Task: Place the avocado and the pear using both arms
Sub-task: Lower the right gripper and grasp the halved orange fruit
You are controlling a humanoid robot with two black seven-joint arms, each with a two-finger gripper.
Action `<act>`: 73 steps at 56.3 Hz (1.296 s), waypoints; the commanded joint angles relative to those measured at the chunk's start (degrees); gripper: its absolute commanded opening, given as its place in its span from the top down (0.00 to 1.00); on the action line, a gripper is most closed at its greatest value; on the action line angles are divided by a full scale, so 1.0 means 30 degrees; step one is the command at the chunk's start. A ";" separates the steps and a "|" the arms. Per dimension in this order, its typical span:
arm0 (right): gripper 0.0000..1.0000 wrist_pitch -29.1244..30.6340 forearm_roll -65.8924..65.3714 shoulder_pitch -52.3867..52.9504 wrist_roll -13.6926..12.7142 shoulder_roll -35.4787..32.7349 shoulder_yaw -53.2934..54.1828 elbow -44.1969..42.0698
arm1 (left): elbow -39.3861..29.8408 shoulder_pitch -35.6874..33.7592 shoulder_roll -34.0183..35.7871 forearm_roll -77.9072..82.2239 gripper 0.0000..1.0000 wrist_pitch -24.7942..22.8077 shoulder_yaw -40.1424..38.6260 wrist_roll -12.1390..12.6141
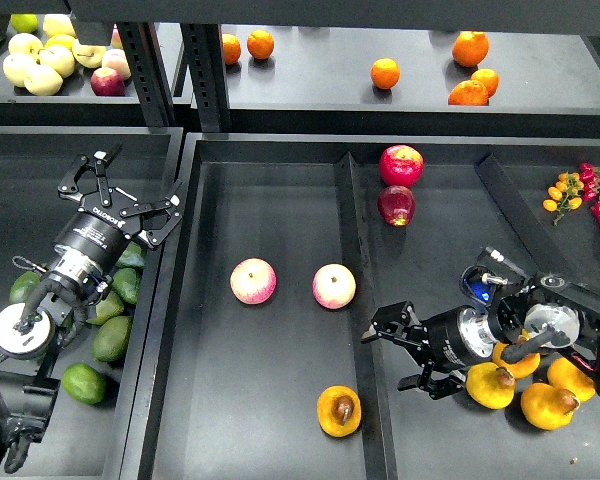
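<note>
Both pincers gape wide, empty: left pincer (130, 195) above avocados; right pincer (398, 352) near pear (339, 411).

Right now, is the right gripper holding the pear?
No. The right gripper is open and empty, and the pear lies apart from it on the tray floor.

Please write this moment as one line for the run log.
left gripper: open, empty, above avocados | right gripper: open, empty | pear: on middle tray | avocado: not yet picked
</note>
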 commanded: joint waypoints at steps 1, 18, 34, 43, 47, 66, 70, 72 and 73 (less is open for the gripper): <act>0.00 -0.0001 -0.0161 -0.0296 -0.0001 0.0330 0.0013 -0.0321 | -0.0010 -0.0004 0.0000 0.0001 0.01 -0.0001 0.0186 0.0029; 0.00 -0.0001 -0.0571 -0.1174 -0.0001 0.0857 0.0159 -0.1083 | -0.0127 -0.0004 0.0000 0.0001 0.01 -0.0001 0.0216 0.0029; 0.02 -0.0001 -0.0894 -0.1233 -0.0001 0.1326 0.0277 -0.1698 | -0.0156 0.0025 0.0000 0.0001 0.01 -0.0001 0.0216 0.0029; 0.12 -0.0001 -0.0835 -0.1292 -0.0001 0.1326 0.0423 -0.1669 | -0.0156 0.0025 0.0000 0.0001 0.01 -0.0001 0.0274 0.0029; 0.21 -0.0001 -0.0630 -0.1321 -0.0001 0.1326 0.0423 -0.1727 | -0.0156 0.0054 0.0000 0.0001 0.01 -0.0001 0.0274 0.0029; 0.44 -0.0001 0.0044 -0.1526 -0.0001 0.1326 0.0277 -0.2313 | -0.0273 0.0230 0.0000 0.0001 0.01 -0.0001 0.0391 0.0029; 0.49 -0.0001 0.0161 -0.1526 -0.0001 0.1326 0.0160 -0.2372 | -0.0303 0.0259 0.0000 0.0001 0.01 -0.0001 0.0391 0.0029; 0.52 -0.0001 0.0307 -0.1526 -0.0001 0.1326 0.0130 -0.2489 | -0.0303 0.0259 0.0000 0.0001 0.01 -0.0001 0.0391 0.0029; 0.55 -0.0001 0.0395 -0.1526 -0.0001 0.1355 0.0101 -0.2547 | -0.0303 0.0288 0.0000 0.0001 0.01 -0.0001 0.0391 0.0029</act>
